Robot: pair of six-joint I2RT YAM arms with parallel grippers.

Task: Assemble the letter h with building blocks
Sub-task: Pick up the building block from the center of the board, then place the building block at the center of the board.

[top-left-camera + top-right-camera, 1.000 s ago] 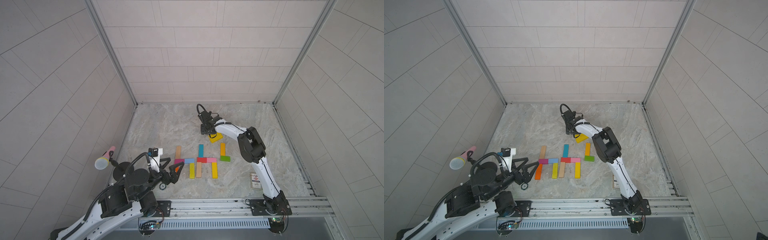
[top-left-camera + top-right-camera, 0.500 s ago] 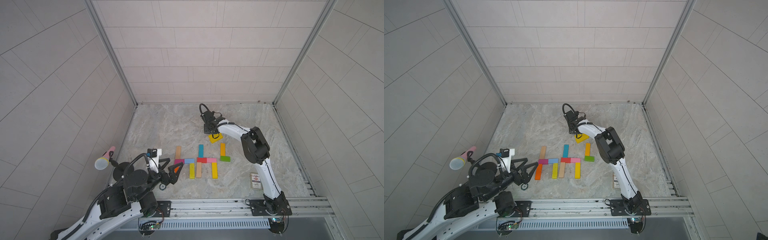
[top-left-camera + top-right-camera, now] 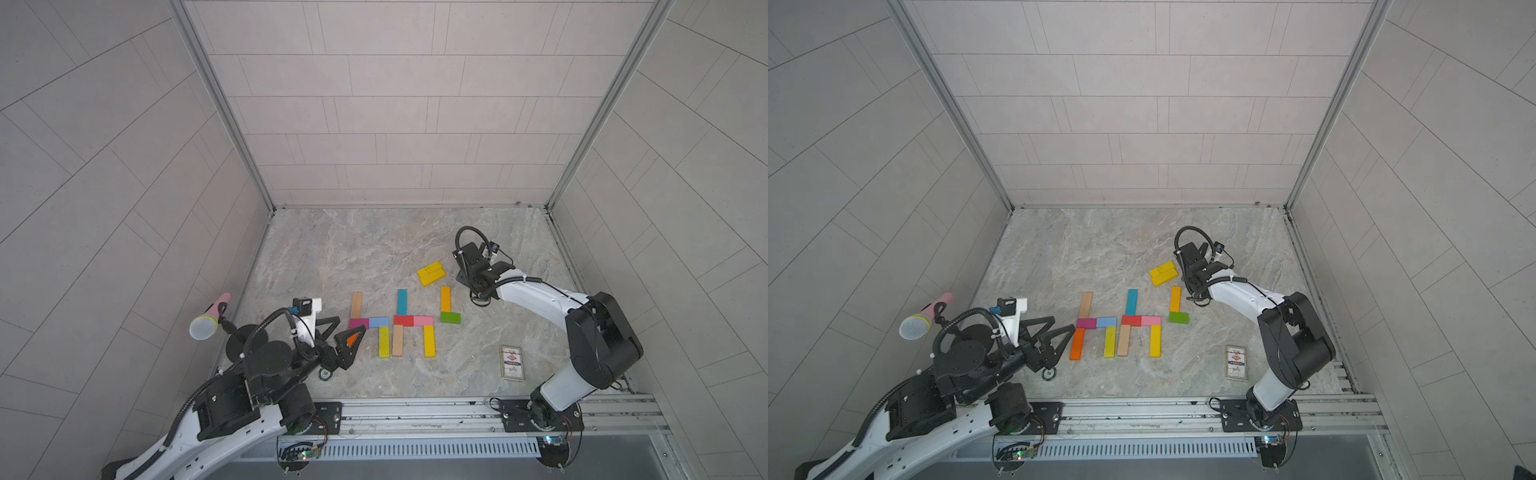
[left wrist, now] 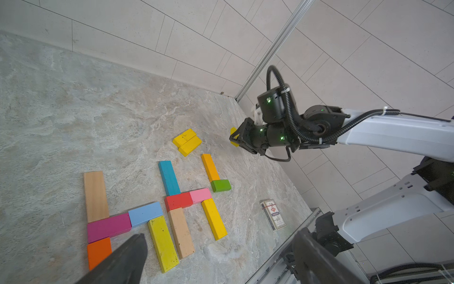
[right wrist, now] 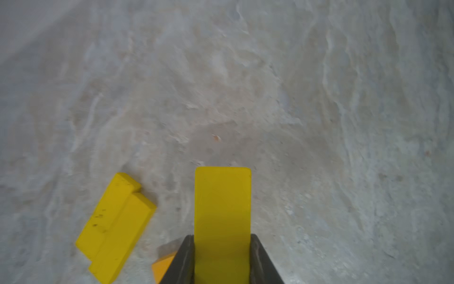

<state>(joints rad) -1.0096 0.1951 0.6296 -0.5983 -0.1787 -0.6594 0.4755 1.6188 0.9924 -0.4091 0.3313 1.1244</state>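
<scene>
Gripping a yellow block (image 5: 222, 201) in the right gripper (image 5: 222, 239), jaws pinched tight on its two long sides, block poking out forward and apparently lifted off the table (image 3: 353, 257). A second ago: same gripper down at the loose yellow pile. Since then: clamped, raised and pulled away to the right of the pile. Left behind there: two yellow blocks (image 3: 431, 273), flat, side by side and touching, slightly offset, just beyond the orange block (image 3: 445, 299). No change on the left gripper (image 3: 1064, 325): parked by the foot of the leftmost h, jaws spread wide, nothing held. Laid out in both top views: two finished h shapes in a row, then a third barely begun, only the orange upright plus the green block (image 3: 450, 318) touching its near end. Reading for the task: pick done, carry and place next. Held piece probably meant for the third h, below or beside the green one; cannot tell which slot. Worth setting down flush without nudging orange or green out of line. Card box (image 3: 511, 362) well apart, not involved.
</scene>
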